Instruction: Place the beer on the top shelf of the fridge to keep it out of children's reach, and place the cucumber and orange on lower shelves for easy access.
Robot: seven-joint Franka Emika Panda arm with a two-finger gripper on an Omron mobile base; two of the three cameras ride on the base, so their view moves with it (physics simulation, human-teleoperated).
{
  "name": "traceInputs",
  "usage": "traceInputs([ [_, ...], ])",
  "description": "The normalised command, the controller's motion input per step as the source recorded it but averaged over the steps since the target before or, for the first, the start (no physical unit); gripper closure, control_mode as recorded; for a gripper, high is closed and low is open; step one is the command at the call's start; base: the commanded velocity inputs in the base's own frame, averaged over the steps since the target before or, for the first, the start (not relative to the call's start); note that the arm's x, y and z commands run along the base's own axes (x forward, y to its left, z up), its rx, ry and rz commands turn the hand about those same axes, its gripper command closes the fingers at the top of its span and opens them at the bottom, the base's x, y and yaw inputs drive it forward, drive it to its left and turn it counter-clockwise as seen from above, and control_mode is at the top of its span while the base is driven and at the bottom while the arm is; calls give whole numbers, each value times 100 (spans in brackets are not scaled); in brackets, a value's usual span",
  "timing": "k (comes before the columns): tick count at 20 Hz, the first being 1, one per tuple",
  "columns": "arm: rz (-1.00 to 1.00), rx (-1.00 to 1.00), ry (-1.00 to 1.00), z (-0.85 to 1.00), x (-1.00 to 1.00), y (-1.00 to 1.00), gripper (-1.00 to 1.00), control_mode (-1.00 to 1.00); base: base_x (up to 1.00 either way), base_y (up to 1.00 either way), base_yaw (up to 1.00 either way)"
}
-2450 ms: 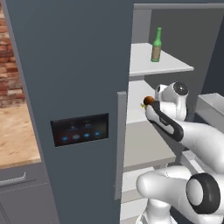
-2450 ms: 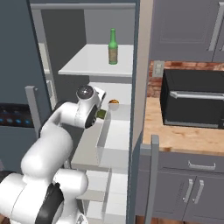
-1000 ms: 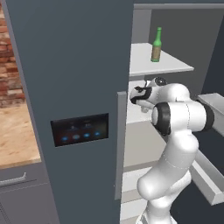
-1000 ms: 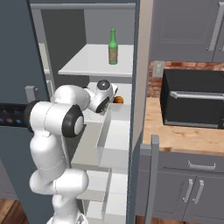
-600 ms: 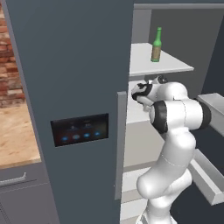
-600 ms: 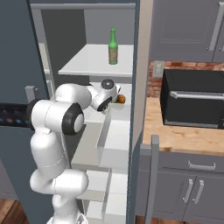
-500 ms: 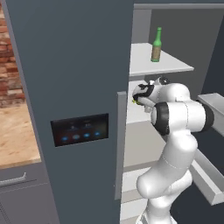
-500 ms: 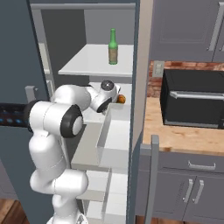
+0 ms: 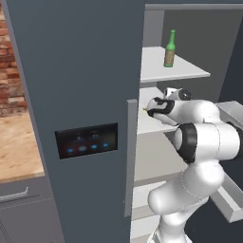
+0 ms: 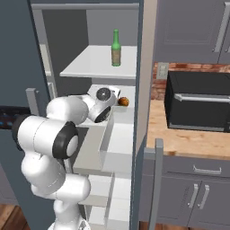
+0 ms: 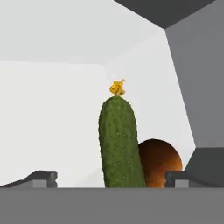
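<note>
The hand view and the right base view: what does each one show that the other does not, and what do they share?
The hand view alone shows the cucumber, lying between the open jaws with its yellow tip pointing away. The right base view alone shows the beer upright on the top shelf, the black oven on the counter, and the arm reaching onto a lower shelf. Both show the orange on that lower shelf.

My cucumber (image 11: pixel 119 144) is dark green with tiny pale bumps and a yellow tip. The orange (image 11: pixel 159 162) is brownish orange. The beer (image 9: pixel 169 49) is green with an olive-brown label. The fridge (image 9: pixel 80 71) is dark grey-blue, its shelves pale grey. The oven (image 10: pixel 197 101) is black. The worktop (image 10: pixel 179 139) is light wood.
</note>
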Motion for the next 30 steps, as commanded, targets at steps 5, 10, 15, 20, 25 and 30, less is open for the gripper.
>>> traceInputs([
  [5,0,-10,-6,35,-83,1,-100,-100,0,0,0],
  [10,0,-14,0,63,-77,27,-100,-100,0,0,0],
  [15,0,-17,0,99,-80,37,-100,-100,0,0,0],
  [20,-1,-12,0,78,-100,8,-100,-100,0,0,0],
  [25,-1,-7,2,65,-100,0,-100,-100,0,0,0],
  [30,0,-3,1,80,-100,4,-100,-100,0,0,0],
])
